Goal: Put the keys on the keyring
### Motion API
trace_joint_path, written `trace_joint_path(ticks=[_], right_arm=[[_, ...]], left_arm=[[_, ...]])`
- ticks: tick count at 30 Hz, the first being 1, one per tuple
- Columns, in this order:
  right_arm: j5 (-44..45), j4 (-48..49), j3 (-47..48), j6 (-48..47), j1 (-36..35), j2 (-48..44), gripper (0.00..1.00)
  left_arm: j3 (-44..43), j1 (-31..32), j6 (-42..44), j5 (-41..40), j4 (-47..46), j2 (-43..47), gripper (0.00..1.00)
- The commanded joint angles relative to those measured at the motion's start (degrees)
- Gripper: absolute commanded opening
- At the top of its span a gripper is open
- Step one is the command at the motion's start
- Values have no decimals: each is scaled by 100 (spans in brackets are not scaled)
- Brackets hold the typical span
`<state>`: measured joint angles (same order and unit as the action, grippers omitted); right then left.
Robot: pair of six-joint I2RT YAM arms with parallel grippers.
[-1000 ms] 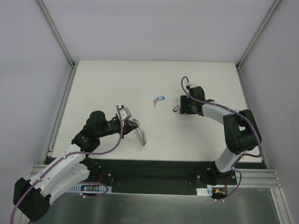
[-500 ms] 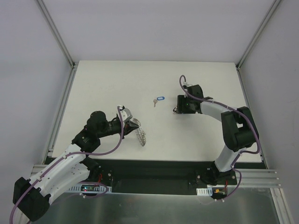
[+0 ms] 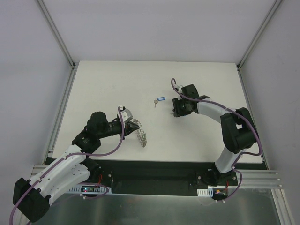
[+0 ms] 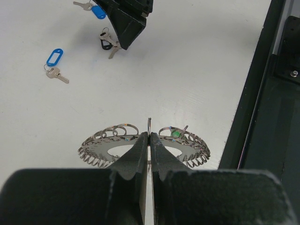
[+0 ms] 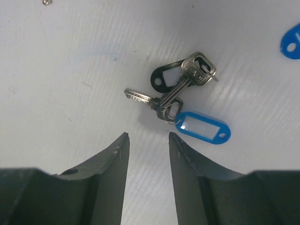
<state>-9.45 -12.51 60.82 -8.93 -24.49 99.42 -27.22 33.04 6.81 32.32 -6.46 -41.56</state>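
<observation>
Stamping on key head [image 5: 198, 69], illegible, no other text

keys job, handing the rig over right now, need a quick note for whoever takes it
Left gripper: shut on the keyring, pinching its rim.
Right gripper: open and empty, just short of a dark-tag key and a blue-tag key that lie tangled together.
Other keys: a lone blue key lies apart from the rest. One more blue tag shows at the edge of the right wrist view.
Done: the ring is gripped, and no key shows on it.
Left: pick up each key and thread it on.
</observation>
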Motion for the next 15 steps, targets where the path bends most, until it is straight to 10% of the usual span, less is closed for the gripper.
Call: trace_joint_path(ticks=[1,15], right_arm=[[400,-199,141,-793,-12,-274,39],[1990,-946,1072,-2385,-785,359,25]], left_arm=[[-143,54,49,-15,-145,69,0],[-143,89,75,-32,-128,34,0]])
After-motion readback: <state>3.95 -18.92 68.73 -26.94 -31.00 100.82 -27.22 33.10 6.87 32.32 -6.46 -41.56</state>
